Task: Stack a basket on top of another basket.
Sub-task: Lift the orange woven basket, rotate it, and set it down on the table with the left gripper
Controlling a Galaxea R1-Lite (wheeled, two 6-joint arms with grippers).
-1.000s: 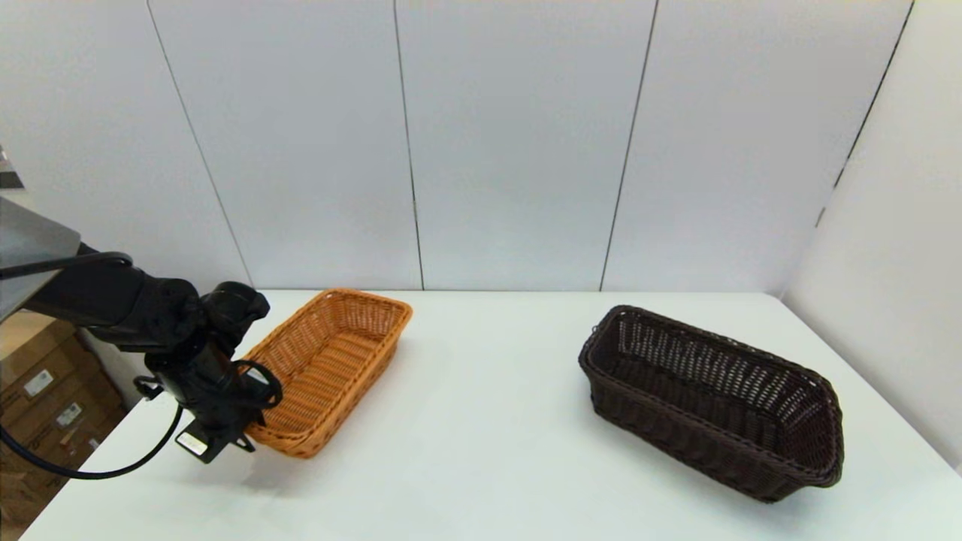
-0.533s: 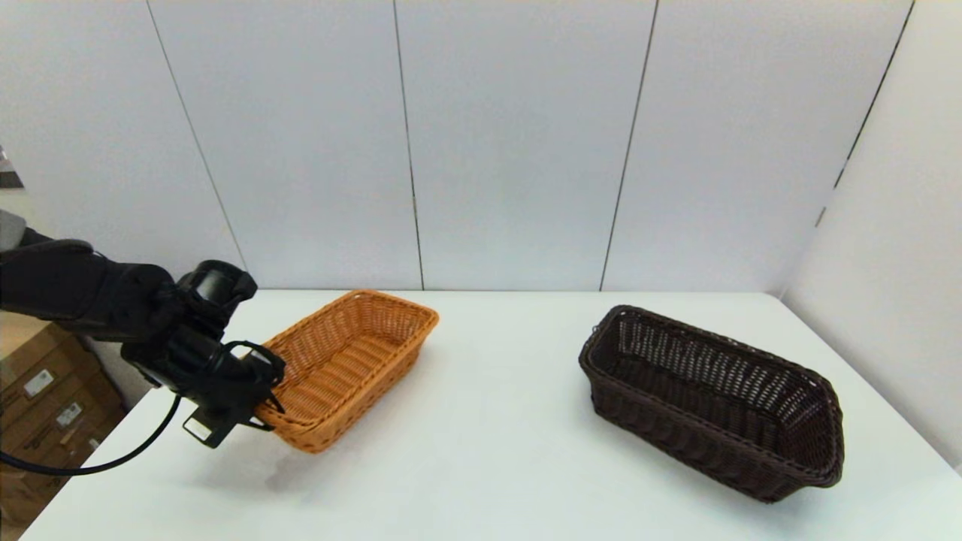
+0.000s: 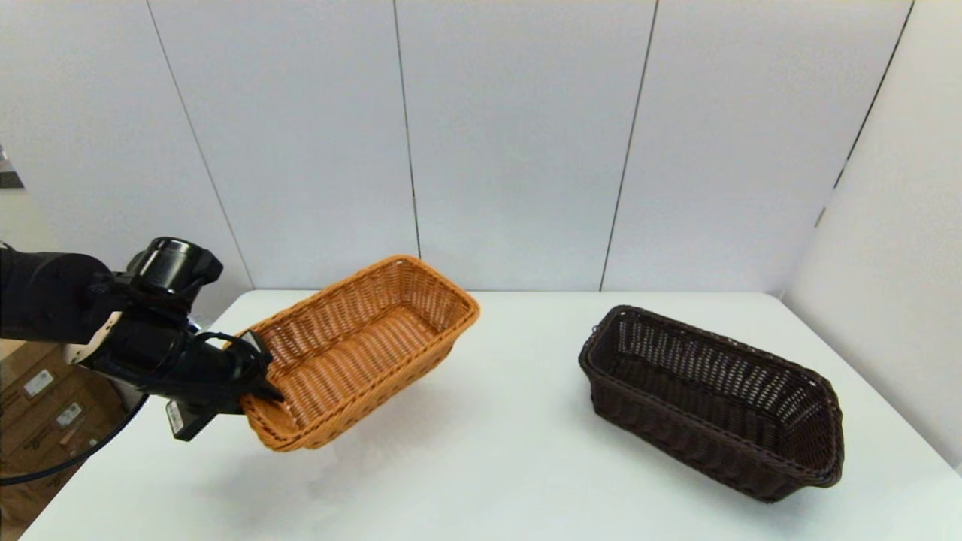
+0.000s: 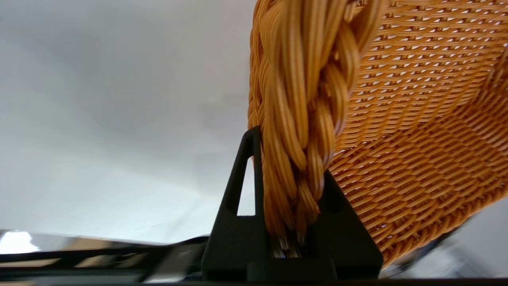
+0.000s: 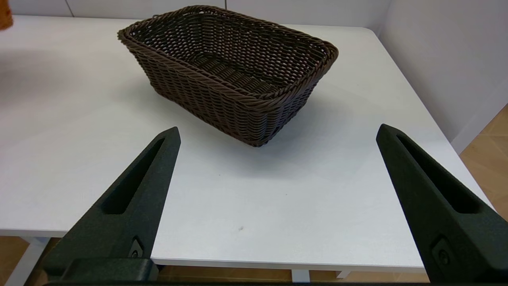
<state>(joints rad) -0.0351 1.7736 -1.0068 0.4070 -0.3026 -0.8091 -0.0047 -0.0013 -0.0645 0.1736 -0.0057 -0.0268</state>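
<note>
Pale grey wall panels with thin dark seams stand behind a white counter [image 3: 496, 421], and stacked cardboard boxes [image 3: 45, 409] show past its left edge. Over the left part of the counter the left gripper [image 3: 259, 391] is clamped on the braided rim at the near short end of the orange-tan rectangular woven wicker basket [image 3: 361, 349]; the left wrist view shows that rim [image 4: 295, 167] squeezed between the two black fingers [image 4: 238, 222]. This basket hangs clear of the counter, with a soft shadow beneath it. It is tilted, the held near end lower and the far end raised. Its long axis runs from the gripper at the near left toward the far right, pointing at the back wall.

The dark brown, almost black, rectangular wicker basket with open-weave sides [image 3: 710, 402] sits upright on the right part of the counter, well apart from the orange one. Its long axis runs from far left to near right, one short end toward the counter's middle.

The right gripper [image 5: 278, 135] hangs at the near edge of the counter, facing the dark basket [image 5: 234, 75], its fingers spread wide and holding nothing.
</note>
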